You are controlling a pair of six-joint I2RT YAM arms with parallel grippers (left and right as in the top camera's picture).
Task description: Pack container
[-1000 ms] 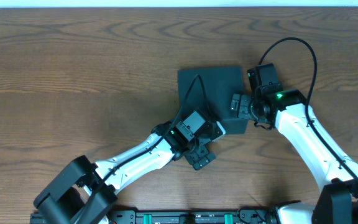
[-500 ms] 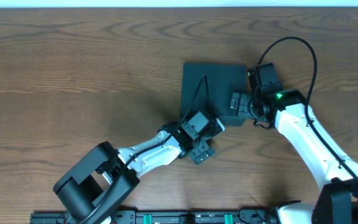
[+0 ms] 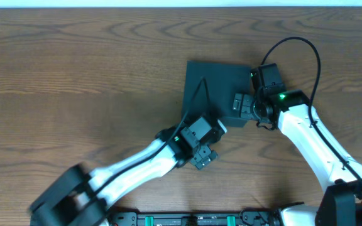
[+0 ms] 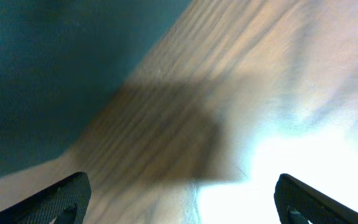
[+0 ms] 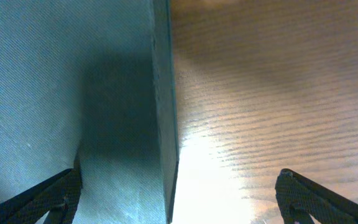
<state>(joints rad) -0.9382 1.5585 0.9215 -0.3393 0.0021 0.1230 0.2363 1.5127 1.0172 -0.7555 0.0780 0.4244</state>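
The container (image 3: 213, 85) is a dark teal-grey square box lying flat on the wooden table with its lid shut. My right gripper (image 3: 239, 107) is open and straddles the box's right edge. In the right wrist view the gripper (image 5: 179, 196) has one finger over the container lid (image 5: 61, 93) and the other over bare wood. My left gripper (image 3: 202, 152) is open and empty, low over the table just off the box's front-left corner. In the left wrist view the gripper (image 4: 179, 202) shows only wood between its fingers, with the container (image 4: 42, 62) at upper left.
The wooden table (image 3: 74, 81) spreads wide to the left and behind the box. A black cable (image 3: 294, 47) loops above the right arm. No snack packs or cans show in any view.
The container has slid a little to the right and turned slightly. My left arm has shifted and its rear part is blurred with motion. The right arm has held still.
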